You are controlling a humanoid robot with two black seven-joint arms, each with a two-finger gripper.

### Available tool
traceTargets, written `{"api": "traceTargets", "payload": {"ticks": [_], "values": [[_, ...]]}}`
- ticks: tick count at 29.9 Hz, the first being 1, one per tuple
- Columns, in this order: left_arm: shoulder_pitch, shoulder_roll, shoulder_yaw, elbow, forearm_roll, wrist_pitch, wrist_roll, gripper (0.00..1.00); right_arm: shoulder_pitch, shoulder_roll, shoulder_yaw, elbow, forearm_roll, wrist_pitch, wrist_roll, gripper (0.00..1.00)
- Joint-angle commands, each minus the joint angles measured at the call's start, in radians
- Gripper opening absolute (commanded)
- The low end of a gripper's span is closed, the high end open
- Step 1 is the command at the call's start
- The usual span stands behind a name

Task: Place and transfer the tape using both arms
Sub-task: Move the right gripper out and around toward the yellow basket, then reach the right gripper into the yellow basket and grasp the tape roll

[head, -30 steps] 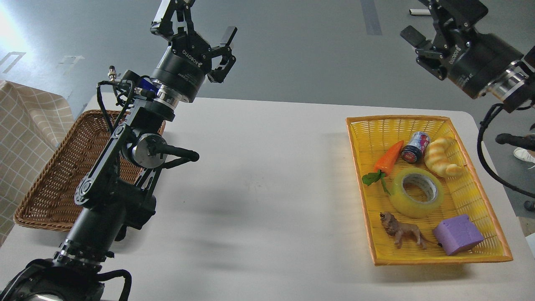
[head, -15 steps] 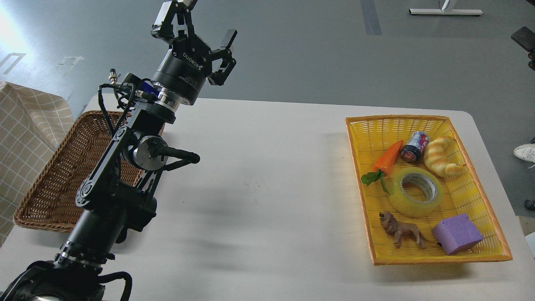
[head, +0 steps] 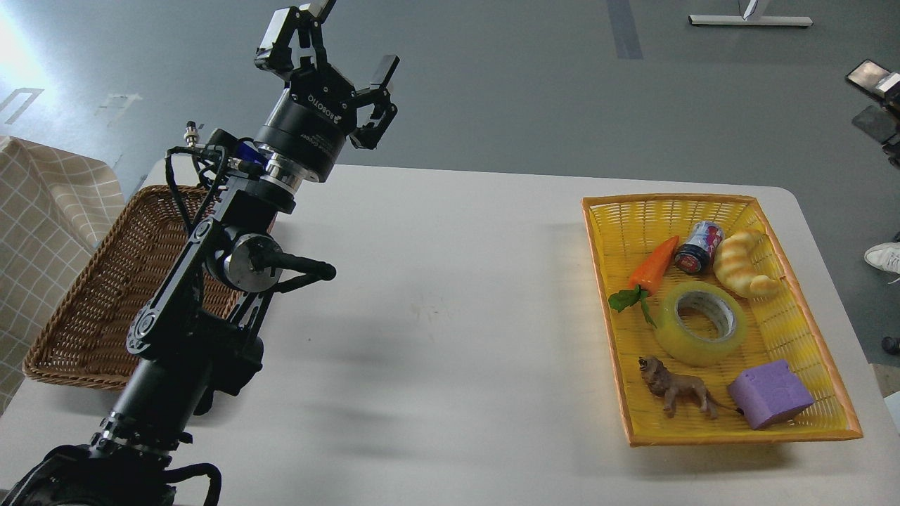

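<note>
- The scene is bright and evenly lit, with colours clear and most edges sharp.
- A strong white glare washes out the floor at the upper left corner.
- Soft, blurred shadows lie on the pale counter to the right of the left arm.
- A thin shadow shows under the near rim of the yellow basket.
- The tape shows a mild sheen.
- Straight lines bend slightly near the frame's edges.

Right arm swung away from above the yellow basket since a second ago, only a dark fragment at the frame's right edge, well beyond the basket, left tool held nearly still.
</note>
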Motion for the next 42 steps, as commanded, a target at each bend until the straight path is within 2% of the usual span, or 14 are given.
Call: {"api": "traceTargets", "payload": {"ticks": [1, 5, 11, 14, 18, 32, 35, 42], "values": [[0.002, 0.003, 0.0, 0.0, 0.001, 0.0, 0.002, 0.99, -0.055, -0.074, -0.044, 0.0, -0.066, 0.0, 0.003, 1.0], [0.007, 0.003, 0.0, 0.0, 0.001, 0.0, 0.002, 0.99, -0.063, -0.059, -0.123, 0.002, -0.266, 0.0, 0.026, 0.98], [0.007, 0.002, 0.0, 0.0, 0.002, 0.0, 0.002, 0.99, -0.063, 0.005, -0.174, -0.017, -0.581, 0.0, 0.026, 0.97], [0.007, 0.002, 0.0, 0.0, 0.002, 0.002, 0.002, 0.99, -0.063, 0.036, -0.186, -0.037, -0.643, 0.0, 0.026, 0.96], [0.007, 0.0, -0.002, 0.0, 0.002, 0.002, 0.0, 0.99, -0.063, 0.065, -0.19, -0.104, -0.675, 0.0, 0.026, 0.86], [0.016, -0.006, -0.002, 0.0, 0.001, 0.002, -0.002, 0.99, -0.061, 0.076, -0.295, -0.15, -0.677, 0.0, 0.026, 0.86], [0.016, -0.003, -0.003, 0.0, 0.001, 0.002, -0.002, 0.99, -0.058, 0.076, -0.327, -0.152, -0.678, 0.0, 0.026, 0.78], [0.016, 0.0, -0.008, 0.0, 0.001, 0.0, -0.003, 0.99, -0.026, 0.073, -0.398, -0.155, -0.718, 0.0, 0.026, 0.77]]}}
